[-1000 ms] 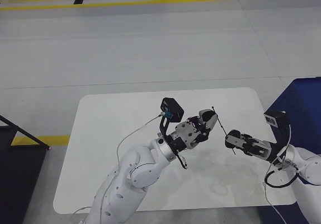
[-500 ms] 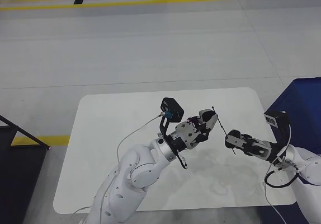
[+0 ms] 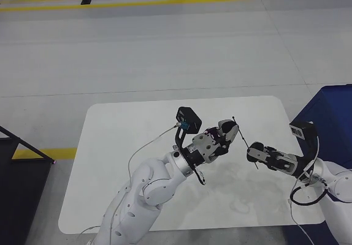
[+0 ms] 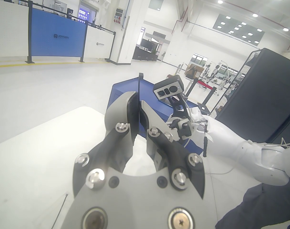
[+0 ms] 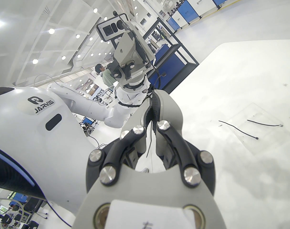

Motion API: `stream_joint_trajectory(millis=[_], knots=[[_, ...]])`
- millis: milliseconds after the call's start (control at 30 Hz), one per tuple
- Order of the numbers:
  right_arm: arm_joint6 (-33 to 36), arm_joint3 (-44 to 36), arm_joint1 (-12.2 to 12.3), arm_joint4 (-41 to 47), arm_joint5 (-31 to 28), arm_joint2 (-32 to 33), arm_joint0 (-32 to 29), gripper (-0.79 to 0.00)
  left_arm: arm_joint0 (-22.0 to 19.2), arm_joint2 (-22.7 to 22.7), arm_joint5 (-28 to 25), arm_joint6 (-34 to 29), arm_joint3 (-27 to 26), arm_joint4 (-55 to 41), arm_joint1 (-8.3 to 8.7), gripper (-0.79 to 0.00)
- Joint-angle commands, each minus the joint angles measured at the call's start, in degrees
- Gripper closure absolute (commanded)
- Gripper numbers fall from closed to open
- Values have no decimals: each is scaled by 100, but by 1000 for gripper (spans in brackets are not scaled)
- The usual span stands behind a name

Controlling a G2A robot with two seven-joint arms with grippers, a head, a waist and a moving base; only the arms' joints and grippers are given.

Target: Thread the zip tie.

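A thin black zip tie (image 3: 242, 136) runs slantwise above the white table (image 3: 127, 141) between my two grippers. My left gripper (image 3: 229, 130) is shut on it near its head end. The head (image 4: 141, 75) pokes out past the left gripper (image 4: 137, 96). My right gripper (image 3: 252, 153) is shut on the other end. In the right wrist view the strap's thin tail (image 5: 148, 144) hangs down behind the closed right gripper (image 5: 154, 96). The two grippers face each other a short way apart, over the table's right half.
Two spare zip ties (image 5: 238, 131) (image 5: 264, 123) lie flat on the table near a clear sheet. Another spare tie (image 4: 61, 206) lies below the left gripper. A blue cabinet (image 3: 341, 116) stands against the table's right edge.
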Motion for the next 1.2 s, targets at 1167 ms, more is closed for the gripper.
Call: stream_joint_trajectory(millis=[1167], knots=[[-104, 6, 99, -274, -274, -56, 99, 0, 80, 7, 90, -17, -66, 72, 22, 0]])
